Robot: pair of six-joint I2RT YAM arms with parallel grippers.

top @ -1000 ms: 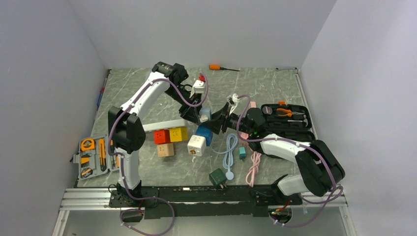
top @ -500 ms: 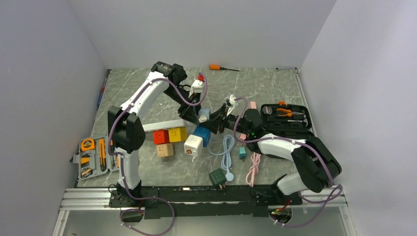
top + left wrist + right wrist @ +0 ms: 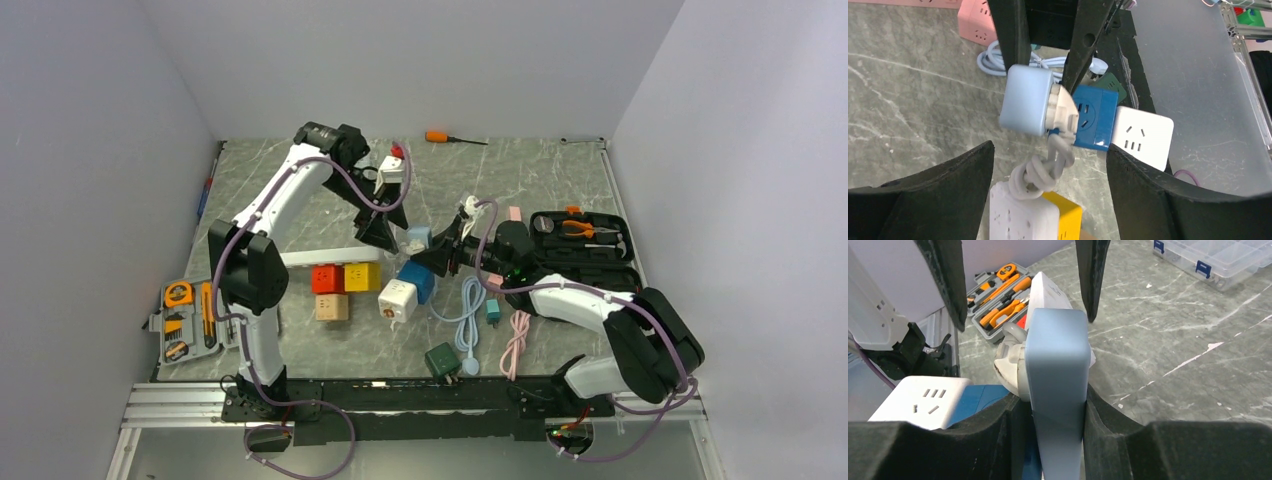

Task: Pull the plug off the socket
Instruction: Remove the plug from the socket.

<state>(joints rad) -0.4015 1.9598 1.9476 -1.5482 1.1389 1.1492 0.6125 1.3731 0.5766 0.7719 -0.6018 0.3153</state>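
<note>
The light-blue cube socket (image 3: 1025, 102) hangs above the table, with my right gripper (image 3: 1050, 402) shut on its sides. A white plug (image 3: 1062, 109) sits in its face, seen also in the right wrist view as the white plug (image 3: 1010, 365). The plug's knotted white cord (image 3: 1040, 172) runs down to a white power strip (image 3: 1018, 215). My left gripper (image 3: 1049, 149) stands open just short of the plug, its jaws wide on either side of the cord and touching nothing. From above, the socket (image 3: 418, 238) lies between the left gripper (image 3: 385, 232) and the right gripper (image 3: 442, 250).
Under the socket stand a blue cube (image 3: 418, 280) and a white cube (image 3: 398, 298), with red (image 3: 327, 277), yellow (image 3: 362, 274) and tan (image 3: 333, 306) cubes to the left. A green adapter (image 3: 441, 360), cables (image 3: 465, 310), a tool tray (image 3: 190, 318) and a black tool case (image 3: 585, 250) lie around.
My left gripper has opened, let go of the plug and stayed close by it. The right gripper still holds the socket. The white cube below has shifted slightly.
</note>
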